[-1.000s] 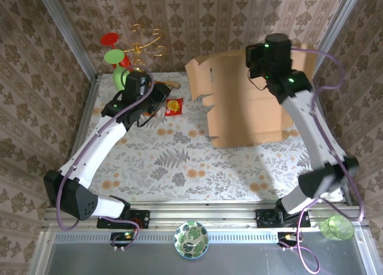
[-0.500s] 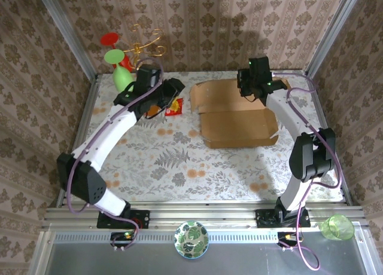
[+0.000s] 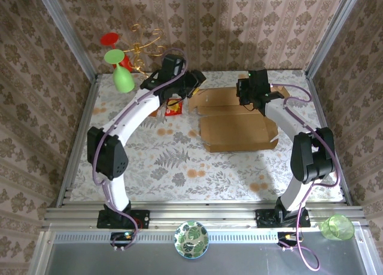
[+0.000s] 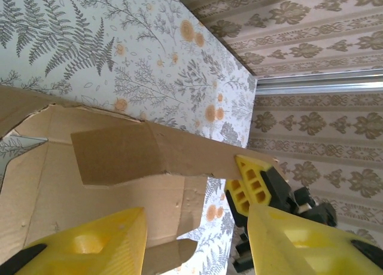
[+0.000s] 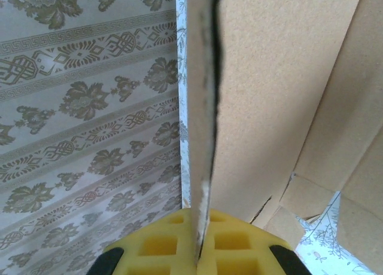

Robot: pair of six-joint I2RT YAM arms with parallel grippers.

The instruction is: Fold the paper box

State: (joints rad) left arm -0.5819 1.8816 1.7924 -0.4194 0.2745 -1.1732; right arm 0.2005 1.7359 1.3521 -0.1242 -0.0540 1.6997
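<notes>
Top external: 1 paper box (image 3: 239,131) on table (image 3: 161,161); R gripper (image 5: 200,242) clamps its panel edge, L gripper (image 4: 197,224) jaws apart, empty

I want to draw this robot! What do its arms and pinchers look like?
The left arm and right arm are smooth white tubes with chunky black joints. A purple cable loops along each one. The fingers are bright yellow plastic blocks, and the right gripper has a grid of square holes in its pads.
</notes>
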